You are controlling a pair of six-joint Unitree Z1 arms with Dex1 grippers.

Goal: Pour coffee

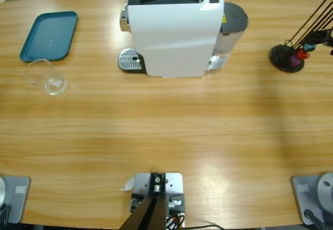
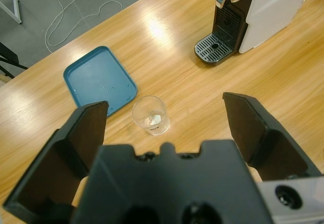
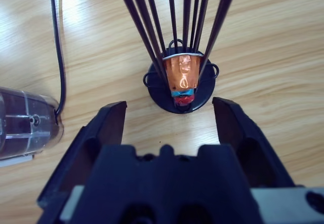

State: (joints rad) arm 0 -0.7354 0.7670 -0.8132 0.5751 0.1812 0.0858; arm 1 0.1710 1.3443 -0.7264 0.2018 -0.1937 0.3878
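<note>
From above, the white coffee machine (image 1: 174, 32) is sitting at the back middle of the wooden desk (image 1: 166, 136), with its drip tray (image 1: 130, 61) sticking out on its left side. Off to the far left a teal tray (image 1: 49, 36) is lying flat, and an empty glass cup (image 1: 48, 77) is standing just in front of it, close but not on it. Over on the right edge a black capsule rack (image 1: 287, 57) is standing with its thin rods leaning outward. Only the tip of the right claw is showing up in this view, by the rack.

Left wrist cam: the left claw (image 2: 164, 117) is hanging above the desk with its jaws spread wide, holding nothing. The glass cup (image 2: 151, 115) is sitting right between the jaws from this angle, down on the desk, with the teal tray (image 2: 98, 79) just beside it and the coffee machine (image 2: 263, 11) well apart at the top right.

Right wrist cam: the right claw (image 3: 169, 113) is also opened wide and empty, looking down at the capsule rack (image 3: 181, 89). An orange capsule (image 3: 182, 74) is resting inside the rods, with a blue and red one stacked under it. A black cable (image 3: 56, 46) is running down the left side to a clear water tank (image 3: 25, 122).
</note>
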